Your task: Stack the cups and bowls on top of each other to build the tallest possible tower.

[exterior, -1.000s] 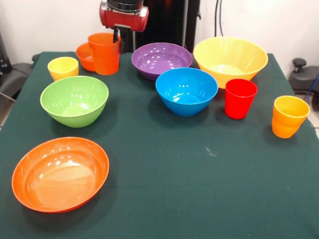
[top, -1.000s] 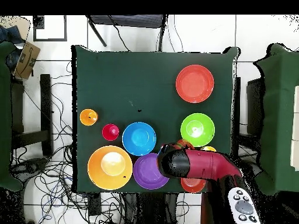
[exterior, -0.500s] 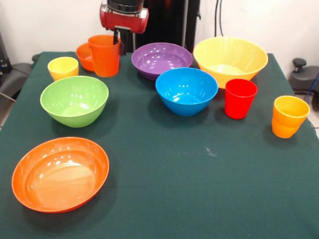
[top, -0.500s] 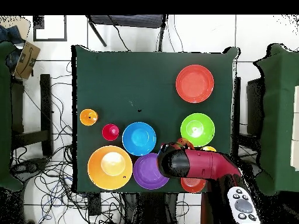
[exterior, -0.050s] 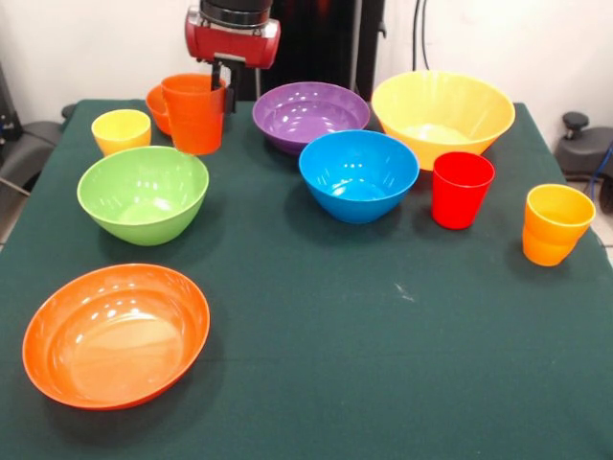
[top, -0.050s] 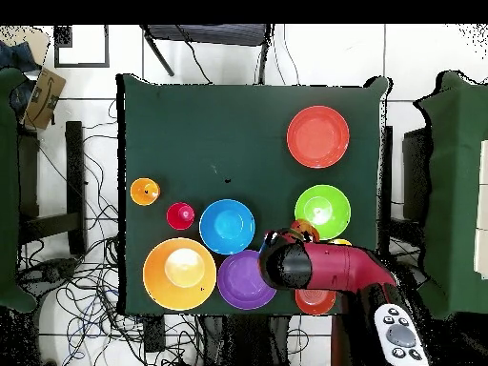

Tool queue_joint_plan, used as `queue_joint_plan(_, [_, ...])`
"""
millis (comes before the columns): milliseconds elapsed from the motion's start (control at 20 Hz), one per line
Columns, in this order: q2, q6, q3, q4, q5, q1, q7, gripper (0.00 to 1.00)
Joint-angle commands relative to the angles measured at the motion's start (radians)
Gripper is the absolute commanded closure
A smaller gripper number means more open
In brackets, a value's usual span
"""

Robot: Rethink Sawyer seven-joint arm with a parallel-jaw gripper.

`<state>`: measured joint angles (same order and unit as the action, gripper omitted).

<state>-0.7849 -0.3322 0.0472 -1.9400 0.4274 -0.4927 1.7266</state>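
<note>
My gripper (exterior, -0.050s: 221, 84) is shut on the right rim of the orange cup (exterior, -0.050s: 194, 113), which hangs upright just behind the green bowl (exterior, -0.050s: 144, 192) and in front of the small deep orange bowl (exterior, -0.050s: 155, 98). In the overhead view the arm's red head (top, -0.050s: 286, 263) hides the fingers, and only the cup's edge (top, -0.050s: 304, 229) shows next to the green bowl (top, -0.050s: 322, 211). The yellow cup (exterior, -0.050s: 122, 130) stands at the left. The purple bowl (exterior, -0.050s: 310, 113), blue bowl (exterior, -0.050s: 358, 172), big yellow bowl (exterior, -0.050s: 442, 113), red cup (exterior, -0.050s: 462, 189) and yellow-orange cup (exterior, -0.050s: 556, 223) stand apart to the right.
The wide shallow orange bowl (exterior, -0.050s: 115, 333) sits alone at the near left corner of the green-clothed table (exterior, -0.050s: 402, 355). Nothing is stacked on anything. The remote-like white piece is part of the arm, off the table.
The gripper has carried the orange cup a little to the left and toward the camera, away from the small orange bowl and closer to the green bowl. The other pieces have not moved.
</note>
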Motion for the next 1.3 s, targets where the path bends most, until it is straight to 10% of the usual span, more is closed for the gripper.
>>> queue_joint_plan(50, [0.064,-0.033,0.135,0.081,0.022,-0.016,-0.034,1.0])
queue_joint_plan(1300, [0.244,-0.028,0.144,0.262,0.1,-0.038,-0.09,1.0])
